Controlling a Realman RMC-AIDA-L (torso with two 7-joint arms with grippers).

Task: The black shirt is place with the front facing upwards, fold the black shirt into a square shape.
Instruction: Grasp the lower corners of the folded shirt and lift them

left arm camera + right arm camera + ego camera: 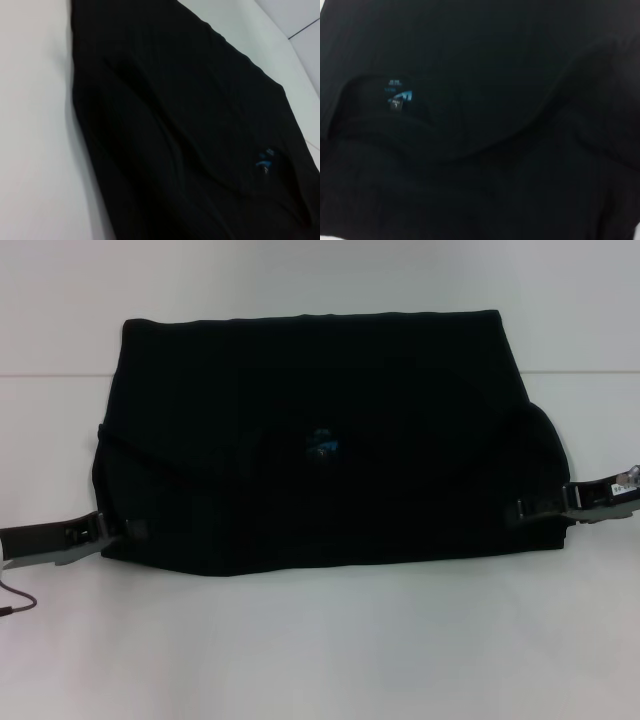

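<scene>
Black shirt (320, 440) apparently pinched by left gripper (125, 530), right gripper (530, 506).

the black shirt (320, 440) lies on the table (320, 650), between both grippers.

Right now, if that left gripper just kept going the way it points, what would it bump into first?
The left gripper points inward across the table, and its tip already sits at the side edge of the black shirt. Going straight on, it would likely push into that cloth first; how high it rides is unclear.
</scene>
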